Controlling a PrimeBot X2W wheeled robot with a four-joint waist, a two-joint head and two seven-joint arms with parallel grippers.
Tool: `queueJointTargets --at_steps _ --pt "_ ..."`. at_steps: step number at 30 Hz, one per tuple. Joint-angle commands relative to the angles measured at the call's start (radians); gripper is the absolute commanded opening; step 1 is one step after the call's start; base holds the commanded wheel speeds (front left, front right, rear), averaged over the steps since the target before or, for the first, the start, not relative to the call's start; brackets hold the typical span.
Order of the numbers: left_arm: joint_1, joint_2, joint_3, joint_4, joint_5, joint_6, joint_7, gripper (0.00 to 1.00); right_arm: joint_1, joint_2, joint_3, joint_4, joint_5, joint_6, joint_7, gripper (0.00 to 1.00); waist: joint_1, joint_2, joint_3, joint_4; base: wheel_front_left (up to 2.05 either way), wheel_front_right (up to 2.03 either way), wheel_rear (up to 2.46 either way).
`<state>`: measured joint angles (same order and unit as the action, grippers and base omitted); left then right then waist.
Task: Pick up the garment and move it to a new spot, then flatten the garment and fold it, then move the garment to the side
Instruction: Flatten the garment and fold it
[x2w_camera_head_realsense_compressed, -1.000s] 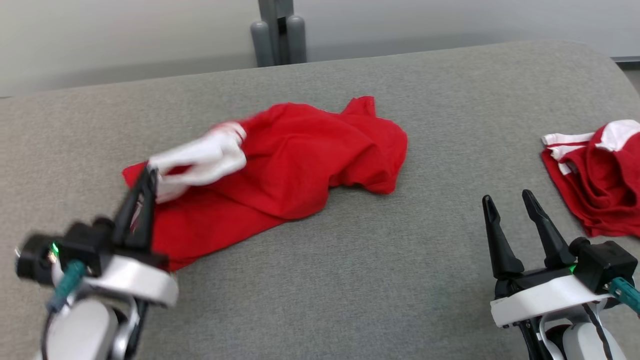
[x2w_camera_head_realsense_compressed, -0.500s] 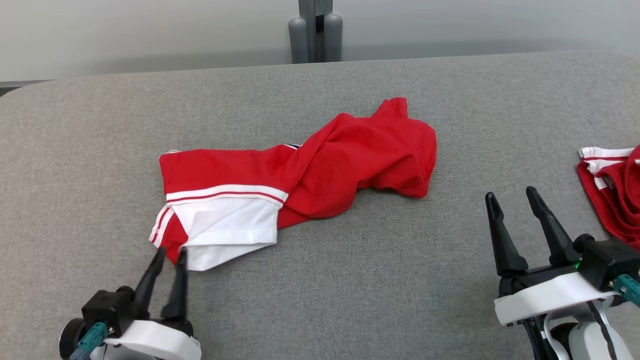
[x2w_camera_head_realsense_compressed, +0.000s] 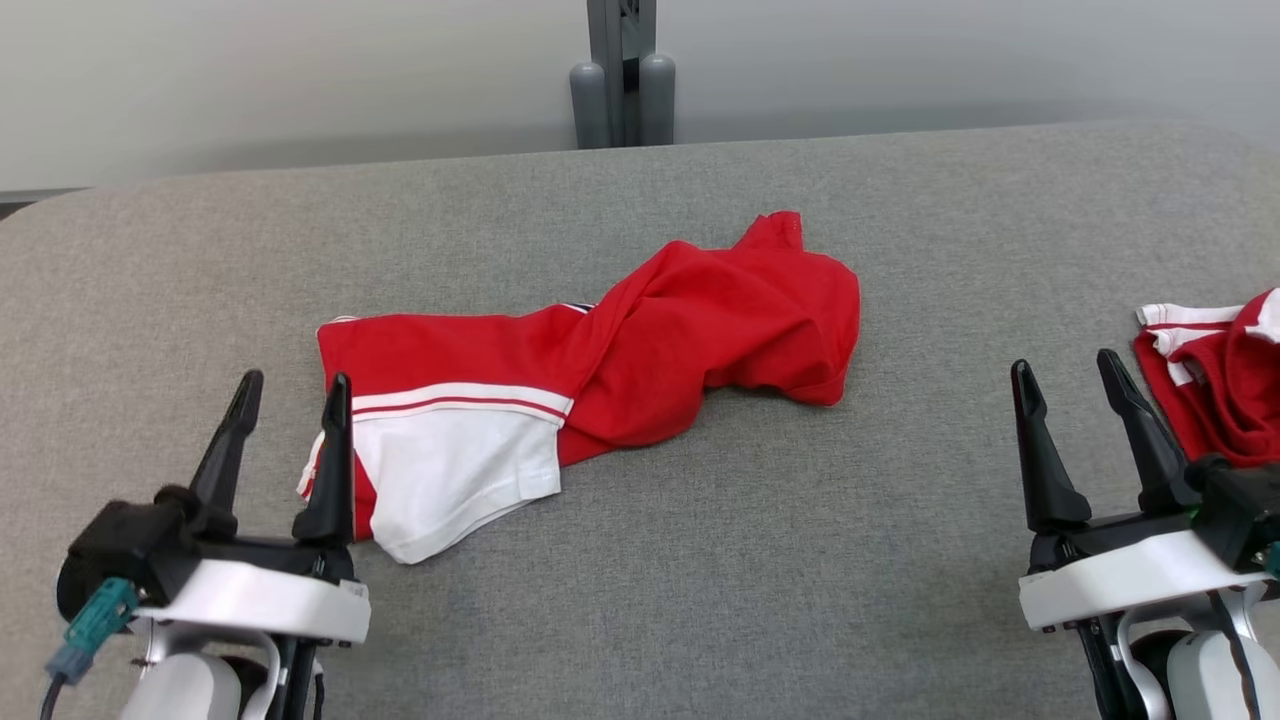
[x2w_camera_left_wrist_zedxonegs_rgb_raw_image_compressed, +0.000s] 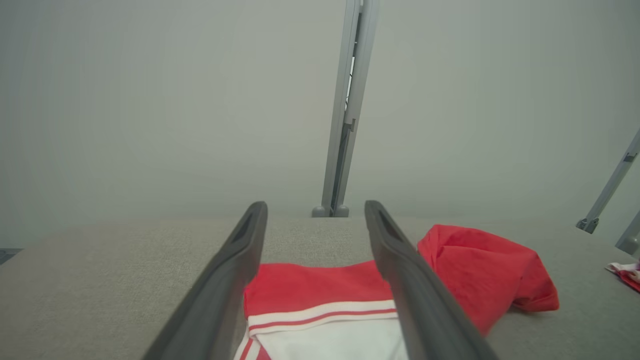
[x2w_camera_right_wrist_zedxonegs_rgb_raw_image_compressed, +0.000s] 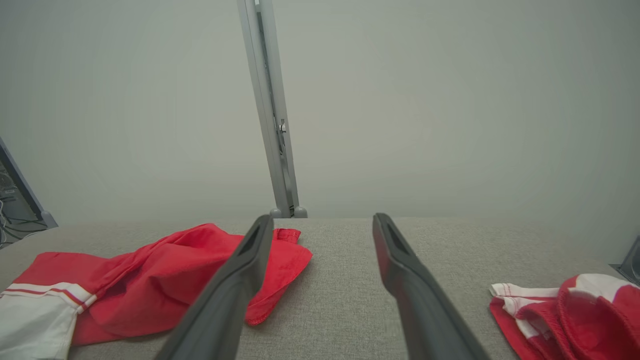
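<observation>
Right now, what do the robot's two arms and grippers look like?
The left gripper and right gripper match: two long, tapered matte-black fingers on a black block, a white wrist band, then a pale forearm. A teal cable plug sits at the left wrist.

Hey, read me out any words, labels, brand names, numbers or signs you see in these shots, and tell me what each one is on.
None: no text can be read in any view.
The red and white garment has stripes but no print.
The second red and white garment shows none either.
The left gripper, right gripper and grey table carry no legible marking.
</observation>
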<state>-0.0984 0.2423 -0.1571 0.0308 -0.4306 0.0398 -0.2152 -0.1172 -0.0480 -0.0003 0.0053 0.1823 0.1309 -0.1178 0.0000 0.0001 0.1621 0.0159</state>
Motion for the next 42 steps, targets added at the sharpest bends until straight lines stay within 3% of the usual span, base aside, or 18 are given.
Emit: queueJointTargets --at_steps 1,6,13,27,34,42 --pt "-0.016 0.007 0.002 -0.014 0.002 0.007 0.013 1.00 -0.010 -0.006 -0.006 -0.001 -0.012 0.000 -0.006 1.00 0.0000 -0.0001 -0.005 -0.004 0.00 0.00 0.00" --pt "-0.013 0.033 0.008 -0.038 0.005 0.029 0.080 1.00 0.002 -0.006 -0.001 0.019 -0.020 0.000 -0.005 1.00 0.0000 -0.0001 -0.017 -0.018 0.00 0.00 0.00" --pt "0.032 0.034 0.016 -0.049 -0.002 0.058 0.094 1.00 0.012 -0.006 0.012 0.048 -0.010 0.000 -0.009 1.00 0.0000 -0.0001 -0.021 -0.027 0.00 0.00 0.00" --pt "0.011 0.035 -0.009 -0.073 0.009 0.061 0.099 1.00 -0.035 -0.017 -0.025 0.096 0.005 0.000 -0.004 1.00 0.0000 -0.0001 -0.008 0.018 0.00 0.00 0.00" --pt "-0.031 0.010 -0.050 -0.076 0.004 0.041 0.098 1.00 -0.209 -0.130 -0.021 0.297 0.113 0.000 0.063 1.00 0.0000 -0.0001 0.063 0.107 0.00 0.00 0.00" --pt "-0.110 -0.030 -0.113 -0.034 0.009 0.006 0.085 1.00 -0.426 -0.233 0.141 0.558 0.242 0.000 0.152 1.00 0.0000 -0.0001 0.150 0.197 0.00 0.00 0.00"
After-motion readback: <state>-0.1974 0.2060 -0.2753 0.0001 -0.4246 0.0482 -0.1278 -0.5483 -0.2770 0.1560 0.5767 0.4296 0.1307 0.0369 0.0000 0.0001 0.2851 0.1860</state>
